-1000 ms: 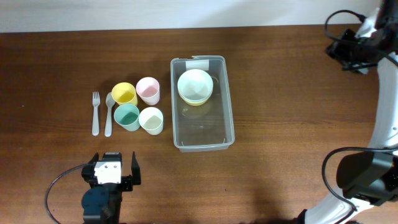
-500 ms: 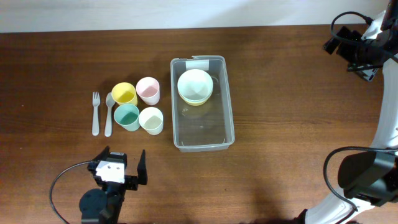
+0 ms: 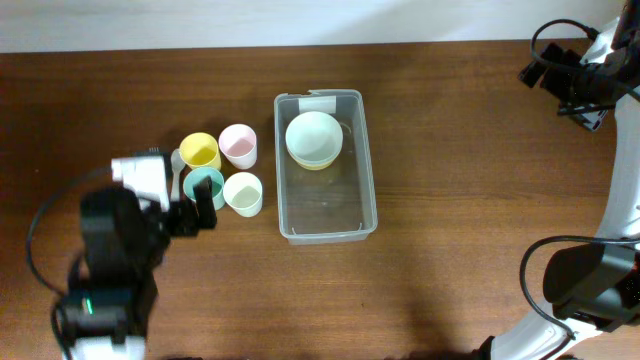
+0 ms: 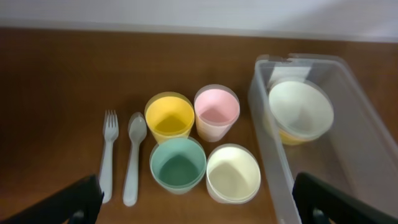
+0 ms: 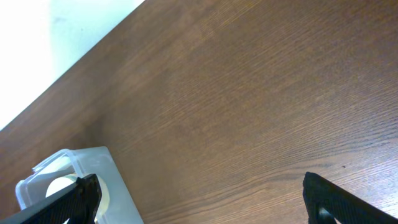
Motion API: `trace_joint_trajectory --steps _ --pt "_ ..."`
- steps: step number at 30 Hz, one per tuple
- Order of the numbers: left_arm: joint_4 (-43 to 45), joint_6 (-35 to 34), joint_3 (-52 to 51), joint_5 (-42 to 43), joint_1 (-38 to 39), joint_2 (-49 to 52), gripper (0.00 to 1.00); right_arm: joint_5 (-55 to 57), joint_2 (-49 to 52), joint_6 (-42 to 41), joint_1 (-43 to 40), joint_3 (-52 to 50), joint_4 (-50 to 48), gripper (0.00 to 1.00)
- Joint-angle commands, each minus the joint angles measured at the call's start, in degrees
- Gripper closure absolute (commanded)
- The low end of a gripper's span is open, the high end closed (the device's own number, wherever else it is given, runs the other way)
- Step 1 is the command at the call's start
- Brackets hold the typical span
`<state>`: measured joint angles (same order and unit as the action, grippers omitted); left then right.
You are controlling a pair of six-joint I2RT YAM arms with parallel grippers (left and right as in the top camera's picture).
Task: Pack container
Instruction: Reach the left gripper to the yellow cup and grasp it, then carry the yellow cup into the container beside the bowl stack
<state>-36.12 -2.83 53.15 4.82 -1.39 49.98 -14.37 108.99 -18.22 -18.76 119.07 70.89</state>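
Note:
The clear container (image 3: pixel 327 208) lies at the table's middle, with a white label on its far rim. Stacked pale bowls (image 3: pixel 314 138) sit in its far half. Left of it stand a yellow cup (image 3: pixel 199 151), a pink cup (image 3: pixel 238 146), a teal cup (image 3: pixel 206 183) and a cream cup (image 3: pixel 243 194). My left gripper (image 3: pixel 193 212) hovers open just in front of the teal cup; its wrist view shows the cups, a fork (image 4: pixel 108 155), a spoon (image 4: pixel 134 158) and the container (image 4: pixel 268 152) ahead. My right gripper (image 3: pixel 565 80) is open and empty at the far right.
The left arm (image 3: pixel 115 260) covers the fork in the overhead view; only the spoon's bowl (image 3: pixel 177 159) and part of its handle peek out. The right wrist view shows bare wood and a corner of the container (image 5: pixel 115 171) at lower left. A white wall borders the far table edge.
My left arm has swung from the front edge up to the cups. The right gripper has opened wider.

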Motion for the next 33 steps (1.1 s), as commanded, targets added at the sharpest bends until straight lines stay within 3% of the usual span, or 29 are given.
trace_joint_trajectory --steps 1,4,6,13,16,19,26,33 --pt "-5.4 -0.6 15.3 9.9 -3.8 16.2 0.00 0.0 0.1 -0.3 0.0 0.1 0.1 0.01" --pt "-9.8 -0.6 25.0 17.6 -6.6 25.7 0.00 0.1 0.1 -0.3 0.0 0.1 0.1 0.01" --pt "-11.6 -0.4 28.8 17.9 -7.8 29.8 0.00 0.1 0.1 -0.3 0.0 0.1 0.1 0.01" --pt "-11.8 -0.1 29.5 17.9 -11.9 41.4 0.00 0.1 0.1 -0.3 0.0 0.1 0.1 0.01" --pt "-16.7 6.2 30.2 17.9 -10.8 49.0 0.07 0.1 0.1 -0.3 0.0 0.1 0.1 0.01" --pt "-18.3 6.4 30.2 14.8 -10.2 50.8 0.10 0.1 0.1 -0.3 0.0 0.1 0.1 0.01" --pt "-10.6 4.0 30.6 13.2 -10.4 53.6 0.05 0.0 0.1 -0.3 0.0 0.1 0.1 0.01" --pt "-13.2 3.5 39.6 13.4 -10.4 64.0 0.05 0.0 0.1 -0.3 0.0 0.1 0.1 0.01"
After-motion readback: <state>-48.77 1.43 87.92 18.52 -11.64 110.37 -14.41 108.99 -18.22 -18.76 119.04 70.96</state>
